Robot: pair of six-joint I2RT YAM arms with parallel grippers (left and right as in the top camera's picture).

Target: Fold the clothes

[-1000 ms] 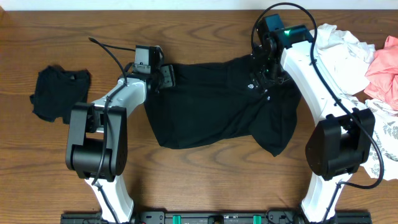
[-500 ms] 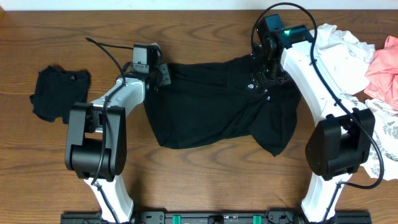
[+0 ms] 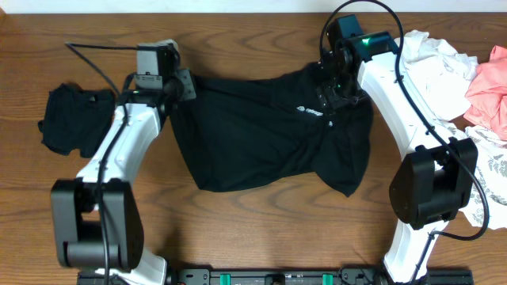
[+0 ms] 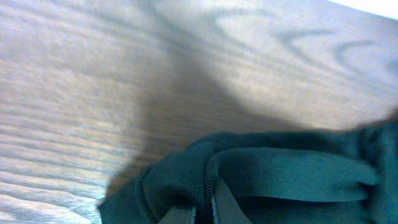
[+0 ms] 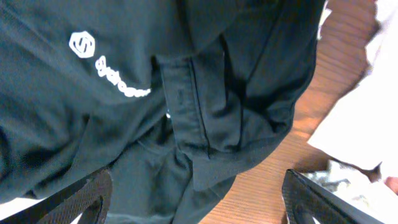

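dark wood-grain bench (image 3: pixel 261 237) carried everything, and the black shirt (image 3: pixel 261 142) lay across its middle between the two arms, rumpled, with a white logo (image 3: pixel 309 111) facing up. the left pincer (image 3: pixel 185 84) was clamped together on the shirt's upper left edge. the left wrist view showed a hemmed fold of dark cloth bunched right into its fingertips, so it seemed to be holding that corner out to draw the cloth taut. the right pincer (image 3: pixel 337 93) stood with its fingers wide apart just above the button placket (image 5: pixel 186 106), holding nothing. it was probably poised to take the opposite edge so the shirt could be spread flat before any fold. the lower hem ran uneven, with a tail drooping toward the right arm's base, so flattening looked unfinished. a small black garment (image 3: pixel 75 117) sat well apart at the far left. a white garment (image 3: pixel 432 71), a pink garment (image 3: pixel 491 83) and a leaf-print garment (image 3: pixel 493 170) were heaped at the right edge, likely waiting their turn.
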